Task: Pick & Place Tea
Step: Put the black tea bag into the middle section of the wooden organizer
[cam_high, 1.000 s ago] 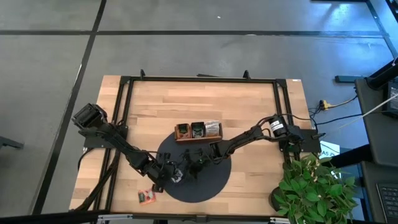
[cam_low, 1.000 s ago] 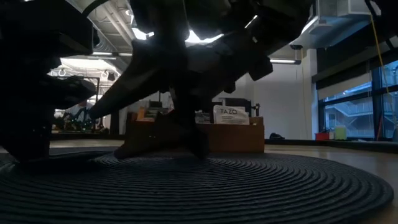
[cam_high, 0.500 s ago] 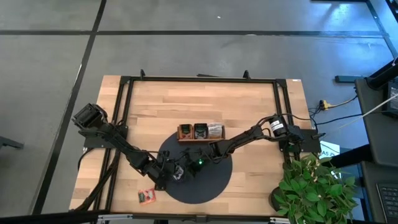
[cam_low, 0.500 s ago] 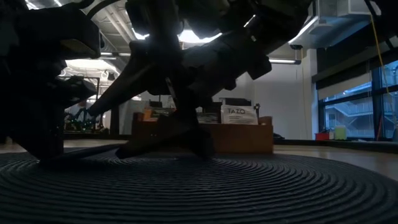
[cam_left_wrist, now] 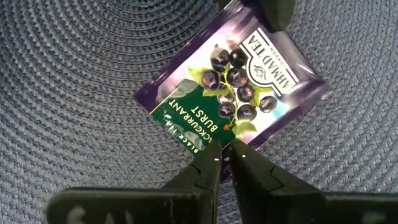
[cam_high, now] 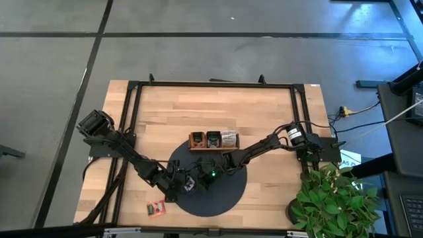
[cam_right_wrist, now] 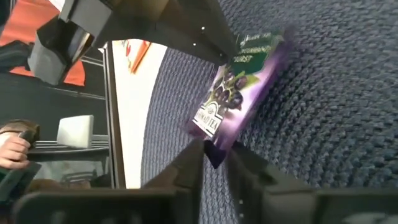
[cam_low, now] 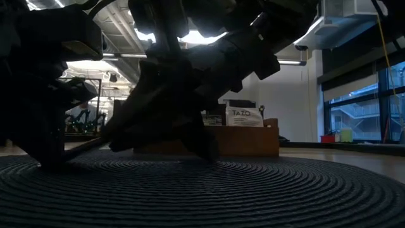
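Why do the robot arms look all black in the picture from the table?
Low view: bright ceiling lights shine behind the arms, so they show only as dark shapes. Left wrist view: evenly lit, the purple tea sachet and its lettering read clearly.

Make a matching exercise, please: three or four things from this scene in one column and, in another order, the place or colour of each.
Things:
1. purple tea sachet
2. wooden tray
3. round mat
4. red sachet

Places or colours:
A. dark grey, woven
B. on bare wood near the mat's left side
C. gripped at one end by the left end effector, the right one closing on the other end
D. at the mat's far rim, holding sachets

Pairs: 1-C, 2-D, 3-A, 4-B
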You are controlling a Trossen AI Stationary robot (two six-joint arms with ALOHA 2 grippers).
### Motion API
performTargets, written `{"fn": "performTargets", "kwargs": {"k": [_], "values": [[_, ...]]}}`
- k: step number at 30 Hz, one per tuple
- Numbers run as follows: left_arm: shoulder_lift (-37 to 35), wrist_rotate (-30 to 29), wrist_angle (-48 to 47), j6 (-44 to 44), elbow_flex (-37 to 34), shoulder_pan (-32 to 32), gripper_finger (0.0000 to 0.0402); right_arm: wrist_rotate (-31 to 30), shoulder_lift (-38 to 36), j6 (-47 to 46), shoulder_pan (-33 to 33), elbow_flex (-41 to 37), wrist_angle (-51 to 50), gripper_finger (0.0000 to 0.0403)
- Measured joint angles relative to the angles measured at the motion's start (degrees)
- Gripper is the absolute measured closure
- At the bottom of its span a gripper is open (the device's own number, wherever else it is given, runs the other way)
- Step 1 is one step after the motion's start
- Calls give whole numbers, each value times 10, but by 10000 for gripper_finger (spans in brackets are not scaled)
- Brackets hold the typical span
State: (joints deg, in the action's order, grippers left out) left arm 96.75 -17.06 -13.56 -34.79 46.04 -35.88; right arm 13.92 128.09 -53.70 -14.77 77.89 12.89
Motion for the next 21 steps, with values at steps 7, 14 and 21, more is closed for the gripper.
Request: {"fn": "performTargets", "kwargs": {"k": [7, 14, 21], "values": [[-12, 10, -4, 9, 0, 0, 368, 1, -2, 49, 2, -1, -2, 395], [-100, -12, -64, 15, 0, -1, 368, -13, -57, 115, 7, -4, -82, 398], [-192, -133, -103, 10, 0, -17, 368, -92, -152, 196, -6, -10, -189, 397]]}}
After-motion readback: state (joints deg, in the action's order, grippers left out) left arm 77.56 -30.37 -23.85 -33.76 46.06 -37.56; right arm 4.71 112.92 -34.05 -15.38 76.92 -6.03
